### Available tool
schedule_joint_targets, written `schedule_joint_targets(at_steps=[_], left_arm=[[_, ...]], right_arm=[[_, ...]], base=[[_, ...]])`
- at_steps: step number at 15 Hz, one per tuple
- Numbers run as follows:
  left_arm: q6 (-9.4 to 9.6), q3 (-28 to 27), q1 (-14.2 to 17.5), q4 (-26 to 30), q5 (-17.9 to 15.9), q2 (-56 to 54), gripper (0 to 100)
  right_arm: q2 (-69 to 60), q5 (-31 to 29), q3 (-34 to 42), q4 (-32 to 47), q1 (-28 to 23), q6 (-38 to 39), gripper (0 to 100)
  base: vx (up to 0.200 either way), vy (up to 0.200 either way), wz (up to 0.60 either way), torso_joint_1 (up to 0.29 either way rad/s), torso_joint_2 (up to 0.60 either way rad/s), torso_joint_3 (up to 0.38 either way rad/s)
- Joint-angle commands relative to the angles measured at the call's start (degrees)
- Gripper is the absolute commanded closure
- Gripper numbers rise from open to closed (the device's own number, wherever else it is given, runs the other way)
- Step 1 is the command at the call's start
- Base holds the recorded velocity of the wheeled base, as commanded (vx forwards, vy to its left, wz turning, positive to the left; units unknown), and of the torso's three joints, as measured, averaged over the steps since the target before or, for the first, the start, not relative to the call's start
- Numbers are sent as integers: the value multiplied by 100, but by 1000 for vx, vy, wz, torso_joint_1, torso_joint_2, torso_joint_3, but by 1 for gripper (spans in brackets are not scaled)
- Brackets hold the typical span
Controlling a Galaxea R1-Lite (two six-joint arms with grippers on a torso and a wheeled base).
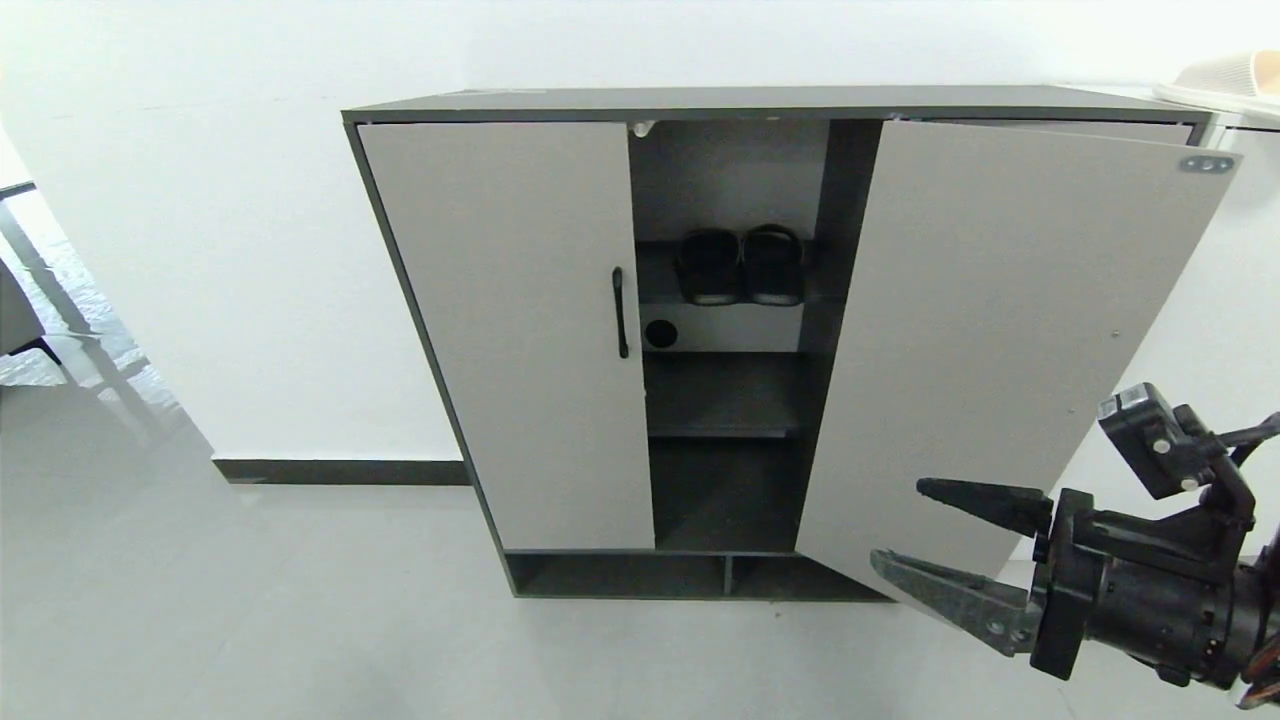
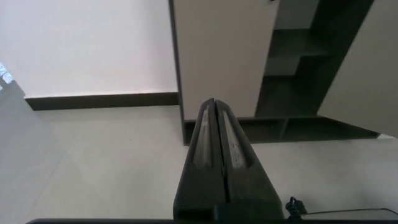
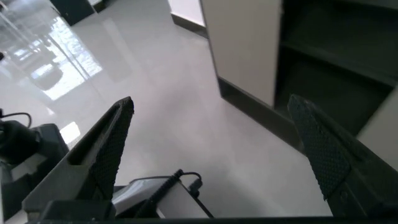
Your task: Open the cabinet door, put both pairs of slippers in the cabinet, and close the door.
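Right end effector, jaws spread and empty, hangs by the open door's lower edge; one slipper pair sits on the cabinet's upper shelf, so closing likely wants a slow, even push.

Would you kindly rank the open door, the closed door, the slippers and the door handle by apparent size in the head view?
1. Open door, largest, though it swings nearer the camera
2. Closed door
3. Slippers
4. Door handle
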Motion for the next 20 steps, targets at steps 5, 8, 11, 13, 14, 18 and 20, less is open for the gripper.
schedule_joint_targets(at_steps=[5,8,11,13,14,18,20], left_arm=[[-1,0,2,0,0,8,100],[-1,0,2,0,0,8,100],[-1,0,2,0,0,8,100],[-1,0,-6,0,0,8,100],[-1,0,2,0,0,8,100],[-1,0,2,0,0,8,100],[-1,0,-6,0,0,8,100]], right_arm=[[61,2,9,-6,4,-64,0],[70,2,18,-6,4,-64,0],[88,2,18,-6,4,-64,0],[97,2,27,-6,4,-73,0],[97,2,27,-6,4,-134,0],[97,2,44,-6,4,-143,0],[105,2,44,-6,4,-143,0]], base=[[0,-200,0,3,4,3],[0,-200,0,1,2,2],[0,-200,0,4,4,4],[0,-200,0,2,0,7],[0,-200,0,-2,7,-2],[0,-200,0,2,1,0],[0,-200,0,2,2,-2]])
